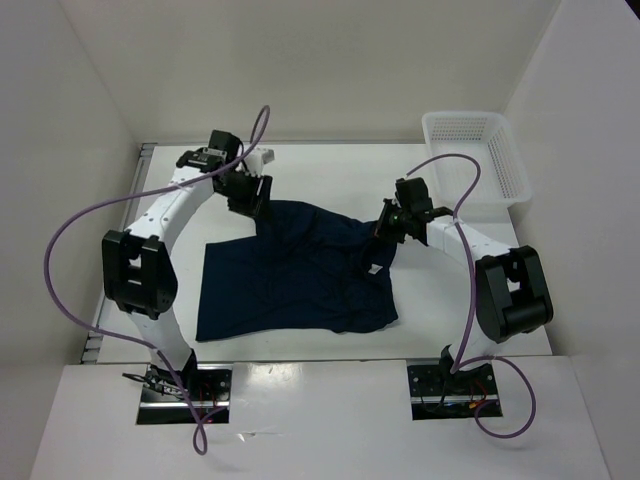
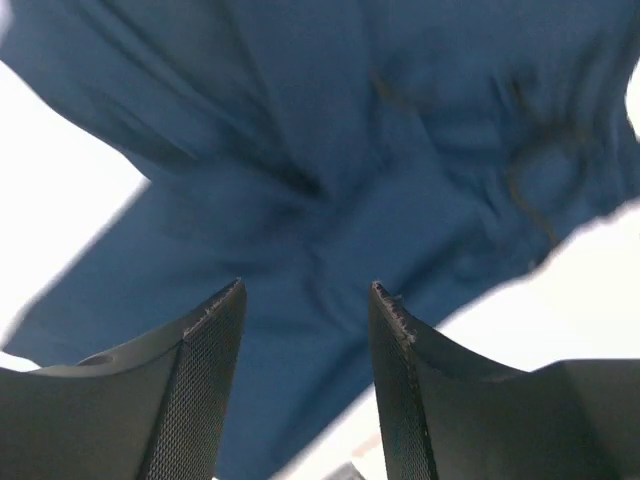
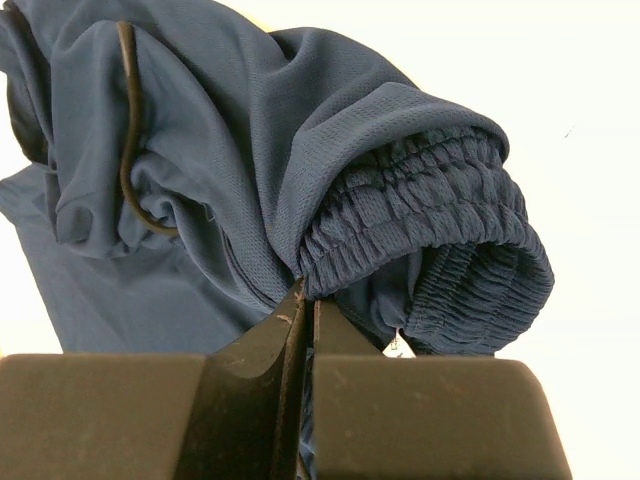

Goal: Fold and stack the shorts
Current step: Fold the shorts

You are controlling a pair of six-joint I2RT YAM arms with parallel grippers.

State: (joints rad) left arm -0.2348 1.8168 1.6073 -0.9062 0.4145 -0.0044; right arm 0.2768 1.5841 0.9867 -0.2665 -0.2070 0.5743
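The dark navy shorts point(image 1: 300, 275) lie partly spread across the middle of the table, with a small white tag point(image 1: 371, 268) showing near their right side. My right gripper point(image 1: 388, 232) is shut on the gathered elastic waistband point(image 3: 420, 215) and holds that edge bunched and lifted; its jaws point(image 3: 305, 300) are pressed together on the fabric. The thin dark drawstring point(image 3: 128, 130) loops over the folds. My left gripper point(image 1: 250, 197) is above the far left corner of the shorts. Its fingers point(image 2: 210, 380) stand apart, with blurred blue fabric point(image 2: 330, 150) beyond them.
A white mesh basket point(image 1: 475, 160) stands at the far right corner of the table. White walls close in the table point(image 1: 320, 170) on the left, back and right. Purple cables arc off both arms.
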